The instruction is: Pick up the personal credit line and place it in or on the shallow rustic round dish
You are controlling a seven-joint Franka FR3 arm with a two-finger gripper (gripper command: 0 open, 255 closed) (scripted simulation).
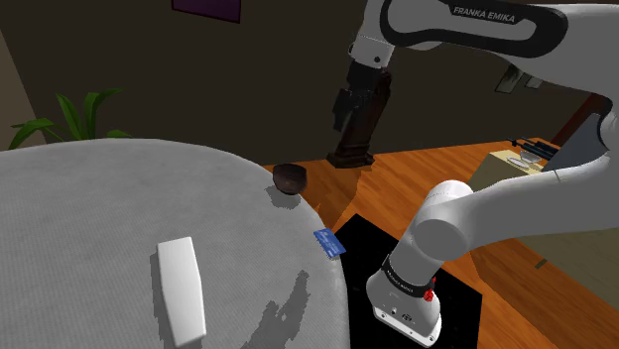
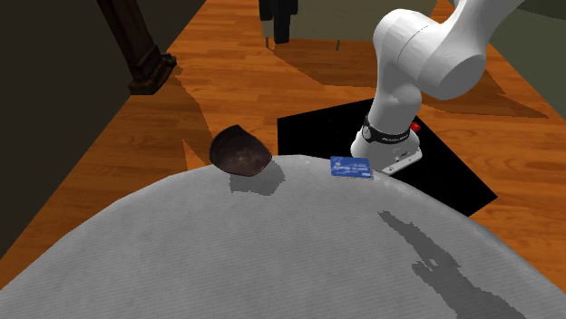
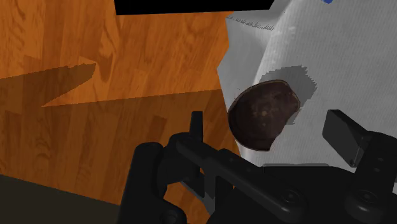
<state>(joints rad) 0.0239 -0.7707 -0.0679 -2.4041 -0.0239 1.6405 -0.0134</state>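
Observation:
The credit card is small and blue and lies flat at the rim of the grey round table, on the side near the stand. It appears again in the second exterior view. A dark brown shallow dish sits at the table's edge a short way from the card. My gripper hangs high above the floor, beyond the dish and off the table. In the wrist view the gripper is open with nothing held, and the dish lies far below between its fingers.
A white oblong block lies on the table toward the shoulder view's lower left. A dark wooden post stands on the plank floor beyond the table. A potted plant rises behind the table's far side. The arm's base stands close by the card.

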